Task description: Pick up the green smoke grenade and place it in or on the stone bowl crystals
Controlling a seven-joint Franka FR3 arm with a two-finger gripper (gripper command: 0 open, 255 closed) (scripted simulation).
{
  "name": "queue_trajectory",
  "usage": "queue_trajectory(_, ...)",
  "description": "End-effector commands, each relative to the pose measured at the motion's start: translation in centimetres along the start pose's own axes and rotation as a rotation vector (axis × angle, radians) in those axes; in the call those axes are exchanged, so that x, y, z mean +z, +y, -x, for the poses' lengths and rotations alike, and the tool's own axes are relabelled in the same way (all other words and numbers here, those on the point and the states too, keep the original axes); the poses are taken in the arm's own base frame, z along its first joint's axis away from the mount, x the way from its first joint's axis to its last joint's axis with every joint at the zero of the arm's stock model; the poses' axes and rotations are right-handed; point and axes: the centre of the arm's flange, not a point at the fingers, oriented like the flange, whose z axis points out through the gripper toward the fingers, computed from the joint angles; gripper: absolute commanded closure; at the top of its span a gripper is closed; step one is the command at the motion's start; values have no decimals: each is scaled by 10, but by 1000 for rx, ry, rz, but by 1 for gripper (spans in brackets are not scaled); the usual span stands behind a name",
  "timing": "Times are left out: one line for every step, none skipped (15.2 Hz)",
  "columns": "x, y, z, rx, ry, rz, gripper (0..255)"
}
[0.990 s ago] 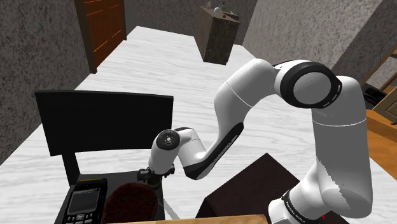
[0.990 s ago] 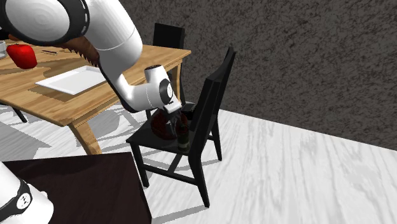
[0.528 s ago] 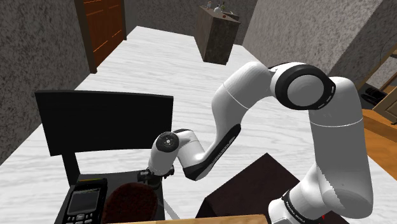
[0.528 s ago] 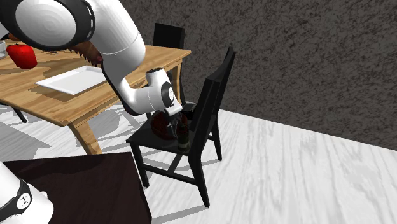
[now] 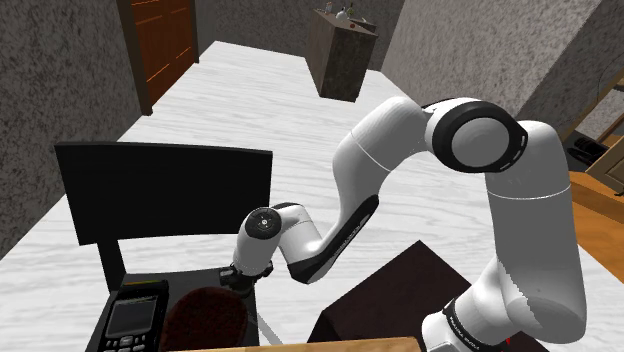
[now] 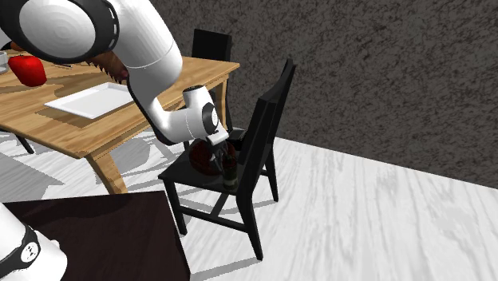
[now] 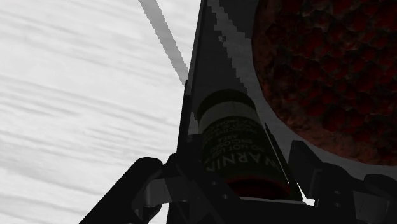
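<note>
Over the last second the white arm's upper joints have shifted slightly, while the black end effector has stayed low over the black chair seat. Its fingers are closed around the dark olive-green cylindrical smoke grenade, which stands directly beneath it at the seat's edge; the dark red, pebbly round bowl of crystals sits just beside the end effector. The approach and closing look done; lifting and the short carry remain.
</note>
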Motion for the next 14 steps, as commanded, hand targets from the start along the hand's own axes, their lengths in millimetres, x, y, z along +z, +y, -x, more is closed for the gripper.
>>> queue_trajectory(0,0,0,0,0,0,255)
queue_trajectory(0,0,0,0,0,0,255)
queue_trajectory(0,0,0,0,0,0,255)
queue_trajectory(0,0,0,0,0,0,255)
queue_trajectory(-5,0,-1,0,0,0,255)
queue_trajectory(-10,-1,-2,0,0,0,255)
queue_trajectory(-15,-1,-3,0,0,0,255)
queue_trajectory(-20,-1,-5,0,0,0,255)
queue_trajectory(-26,-2,-6,0,0,0,255)
queue_trajectory(-31,-2,-7,0,0,0,255)
queue_trajectory(-36,-2,-8,0,0,0,255)
queue_trajectory(-41,-3,-9,0,0,0,255)
queue_trajectory(-46,-3,-10,0,0,0,255)
queue_trajectory(-51,-3,-11,0,0,0,255)
